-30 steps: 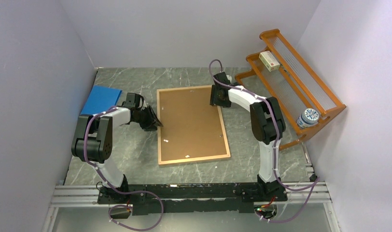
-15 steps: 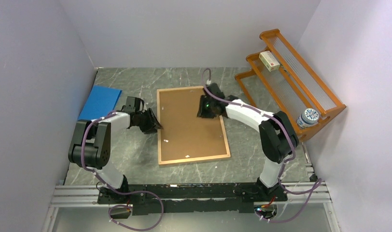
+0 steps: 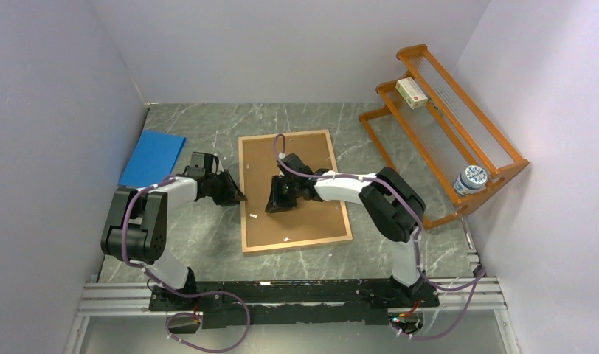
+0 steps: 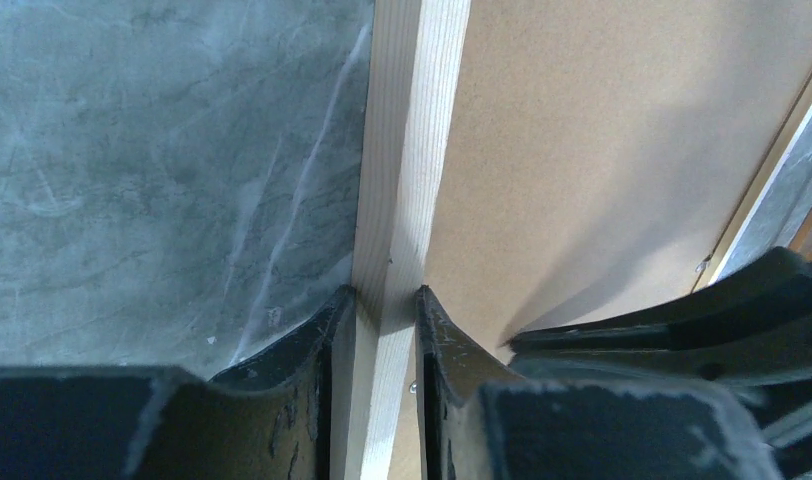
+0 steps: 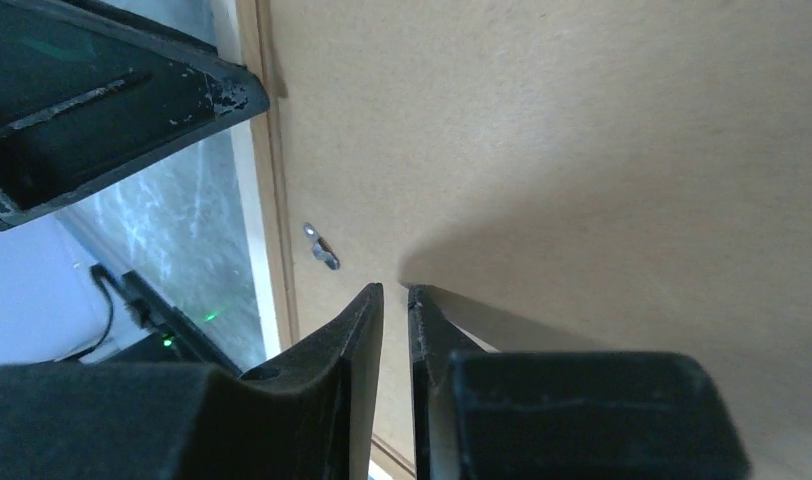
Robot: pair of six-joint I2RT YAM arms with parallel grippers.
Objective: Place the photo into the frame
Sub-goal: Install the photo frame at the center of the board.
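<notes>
Pale walls (image 3: 282, 44) stand around a grey table (image 3: 201, 240) with white streaks like stone. On the middle of the table lies the frame (image 3: 296, 243), flat and face down. Its thin light wood edge runs all the way around a brown board (image 3: 315, 225) that fills the inside.

At the frame's left side sits the left gripper (image 3: 236, 194). Seen from its own camera, its two black fingers (image 4: 322, 350) are pressed on the wood edge, one finger on the table side and one on the board side. It is clamped on the frame.

Next to it, the right arm reaches across the frame, and the right gripper (image 3: 273, 207) is low over the brown board, close to the left edge. Its fingers (image 5: 367, 310) are almost together, with only a thin slit between them and nothing in it that I can see. A tiny metal clip (image 5: 322, 247) sits on the board just beside the wood edge, a little way from the fingertips.

Far left, near the wall, a plain blue sheet (image 3: 153, 157) lies flat. On the right stands an orange wooden rack (image 3: 428, 54). A small box (image 3: 411, 93) rests high on it, and a blue and white cup (image 3: 471, 179) sits lower down.
</notes>
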